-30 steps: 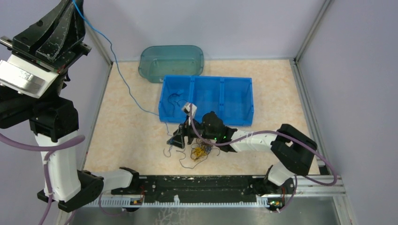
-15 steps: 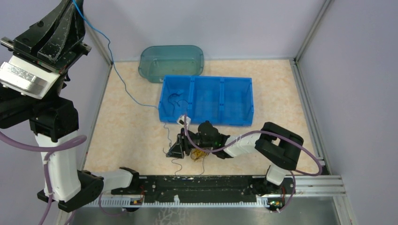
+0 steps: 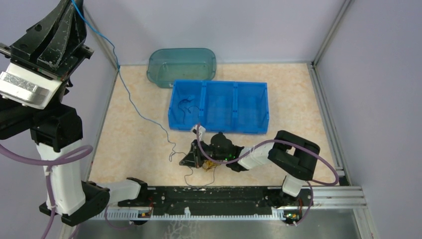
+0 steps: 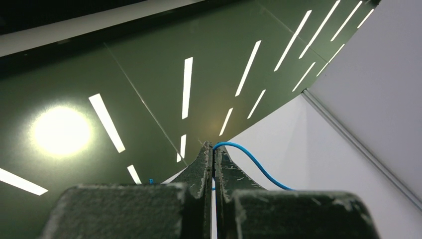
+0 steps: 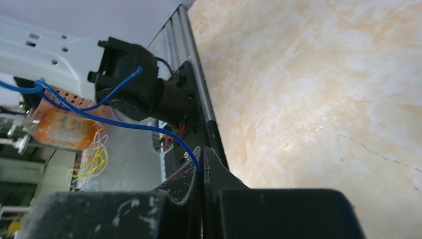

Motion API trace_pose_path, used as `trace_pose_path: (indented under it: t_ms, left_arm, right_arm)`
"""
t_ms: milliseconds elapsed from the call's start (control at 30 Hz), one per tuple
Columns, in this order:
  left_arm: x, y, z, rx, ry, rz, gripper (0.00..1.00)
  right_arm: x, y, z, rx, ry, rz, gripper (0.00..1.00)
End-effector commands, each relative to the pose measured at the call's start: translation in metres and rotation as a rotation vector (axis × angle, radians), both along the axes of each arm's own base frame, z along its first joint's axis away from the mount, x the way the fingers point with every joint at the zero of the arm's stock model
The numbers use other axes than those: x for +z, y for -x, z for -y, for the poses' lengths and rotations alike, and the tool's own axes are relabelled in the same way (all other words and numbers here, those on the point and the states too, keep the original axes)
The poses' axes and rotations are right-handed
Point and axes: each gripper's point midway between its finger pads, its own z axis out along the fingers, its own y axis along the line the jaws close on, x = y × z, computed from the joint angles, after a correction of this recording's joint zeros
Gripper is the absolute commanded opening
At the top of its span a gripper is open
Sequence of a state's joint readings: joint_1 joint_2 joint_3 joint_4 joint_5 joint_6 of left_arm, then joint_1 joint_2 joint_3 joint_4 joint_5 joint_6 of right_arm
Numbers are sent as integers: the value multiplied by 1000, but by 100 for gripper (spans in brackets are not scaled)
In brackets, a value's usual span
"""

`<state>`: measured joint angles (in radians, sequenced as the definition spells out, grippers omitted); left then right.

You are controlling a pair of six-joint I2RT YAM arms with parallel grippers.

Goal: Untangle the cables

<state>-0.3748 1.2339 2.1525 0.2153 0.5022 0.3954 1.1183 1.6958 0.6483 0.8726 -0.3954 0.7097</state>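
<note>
A thin blue cable (image 3: 130, 97) runs from high at the upper left down across the table to the near middle. My left gripper (image 3: 71, 7) is raised there and shut on the upper end of the blue cable (image 4: 251, 161), which curves out from the closed tips (image 4: 214, 148). My right gripper (image 3: 186, 159) is held low above the table, shut on the lower part of the blue cable (image 5: 149, 127) at its tips (image 5: 203, 158). A clump of yellow-orange and black cables (image 3: 211, 164) lies partly hidden under the right wrist. Thin black strands (image 3: 174, 152) trail beside it.
A blue bin with three compartments (image 3: 249, 107) stands behind the right gripper, with a small dark wire (image 3: 186, 103) in its left compartment. A teal tub (image 3: 181, 64) sits behind it. Walls close in the left, back and right sides.
My right gripper has drawn back from the bin toward the near edge and closed on the blue cable. The left gripper stays shut and high; the blue cable now runs straighter.
</note>
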Motion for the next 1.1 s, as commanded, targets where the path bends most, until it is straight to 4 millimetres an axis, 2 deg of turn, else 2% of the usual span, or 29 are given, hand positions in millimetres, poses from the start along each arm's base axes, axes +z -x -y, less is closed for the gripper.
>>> trace_pose_path:
  t_ms: [0,167,300,367,467,533,633,800,900,1067]
  left_arm:
    - [13,20,-11,51,24,107,0]
    - [35,31,-35,178,131,236,0]
    - [60,35,-67,322,286,320,0]
    - [69,42,-79,382,341,373,0]
    - [73,51,-86,426,372,426,0]
    - [72,46,-82,397,351,393,0]
    - [50,16,-55,302,231,249,0]
    - [-10,-40,-2,137,10,3,0]
    - [-38,-69,16,104,-58,-93,0]
    - [-68,-105,35,47,-98,-232,0]
  right_arm:
    - [24,-21,7,-142,-33,70,0]
    - [-4,-43,30,-295,92,75,0]
    - [-41,-67,68,-487,255,57,0]
    - [-49,-74,90,-568,276,32,0]
    - [-58,-79,123,-673,305,10,0]
    - [-52,-78,132,-692,273,11,0]
    - [-28,-76,133,-687,201,30,0]
    - [16,-75,139,-687,110,76,0]
    - [31,-79,153,-746,102,84,0]
    - [45,-82,174,-820,104,100,0]
